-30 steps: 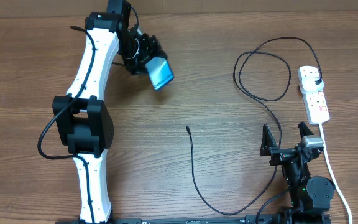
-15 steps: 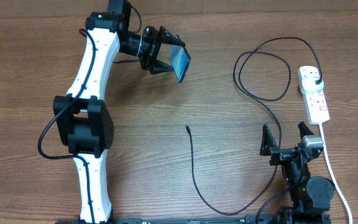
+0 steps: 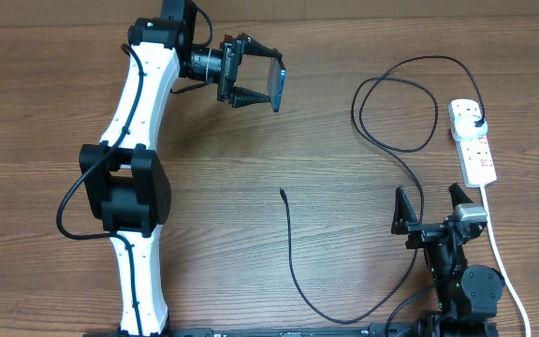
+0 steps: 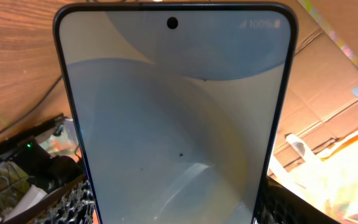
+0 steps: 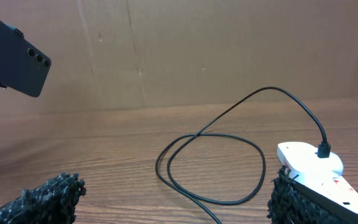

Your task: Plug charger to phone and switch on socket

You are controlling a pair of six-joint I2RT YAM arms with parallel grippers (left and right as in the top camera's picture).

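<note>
My left gripper is shut on the phone and holds it on edge above the table at the back. In the left wrist view the phone's pale screen fills the frame. Its dark back shows in the right wrist view. The charger, a black cable, lies on the table with its connector tip free at the centre and its plug in the socket, a white power strip at the right. My right gripper is open and empty near the front right.
The socket's thick white cord runs toward the front edge beside my right arm. The cable makes a wide loop behind the right gripper, to the left of the socket. A cardboard wall stands behind the table.
My left gripper has lifted the phone, moved it right and turned it from screen-up to standing on edge. The right arm and the cable have not moved.
</note>
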